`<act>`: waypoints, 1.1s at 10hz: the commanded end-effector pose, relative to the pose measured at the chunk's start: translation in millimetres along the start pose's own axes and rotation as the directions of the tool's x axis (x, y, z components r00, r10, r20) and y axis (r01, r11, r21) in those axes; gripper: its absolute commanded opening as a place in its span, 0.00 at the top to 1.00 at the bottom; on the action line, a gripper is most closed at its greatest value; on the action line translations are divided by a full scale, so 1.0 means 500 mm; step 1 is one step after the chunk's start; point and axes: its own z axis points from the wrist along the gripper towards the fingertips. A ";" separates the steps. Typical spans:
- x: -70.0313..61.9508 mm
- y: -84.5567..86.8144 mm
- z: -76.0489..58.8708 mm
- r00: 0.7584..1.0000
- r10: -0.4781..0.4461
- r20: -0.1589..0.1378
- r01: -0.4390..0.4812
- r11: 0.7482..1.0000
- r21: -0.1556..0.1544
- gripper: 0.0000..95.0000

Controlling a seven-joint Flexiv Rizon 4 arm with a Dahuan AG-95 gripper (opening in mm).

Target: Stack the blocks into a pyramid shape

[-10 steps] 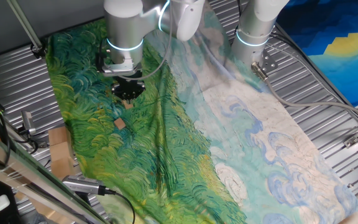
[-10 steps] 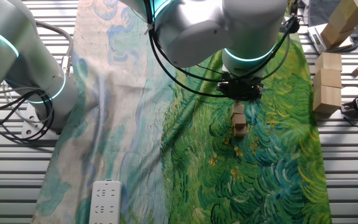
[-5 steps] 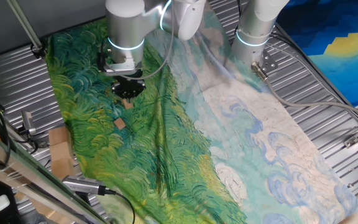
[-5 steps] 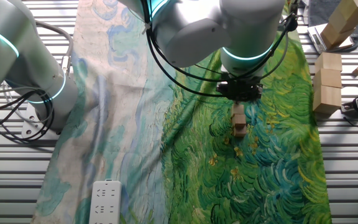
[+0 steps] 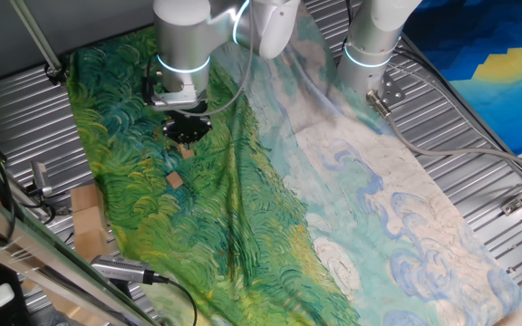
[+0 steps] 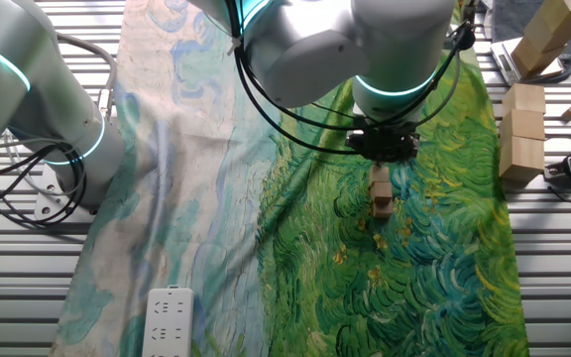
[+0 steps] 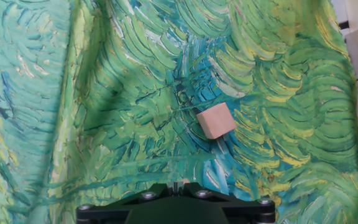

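Arm reaching straight down over the painted cloth [image 5: 270, 226], jaws pointing at the desk, shut above one block [image 5: 187, 151], a second block [image 5: 175, 180] lying loose on the cloth just beside.

Table [image 5: 478, 136]: ribbed metal slats — grey, mostly covered.
Cloth [image 5: 270, 208]: painted swirls, green to pale blue, spread along the table.
Blocks on cloth: one block [image 5: 175, 180] on green; another block [image 5: 188, 151] near it.
White power strip [image 6: 168, 321]: on the cloth's pale end.
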 end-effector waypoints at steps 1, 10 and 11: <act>0.002 -0.001 0.000 1.000 -0.004 -0.002 0.004 1.000 0.005 1.00; -0.015 0.004 -0.015 0.999 0.050 0.003 -0.050 0.999 -0.004 1.00; -0.017 0.004 -0.021 0.999 0.050 -0.001 -0.050 0.999 -0.004 1.00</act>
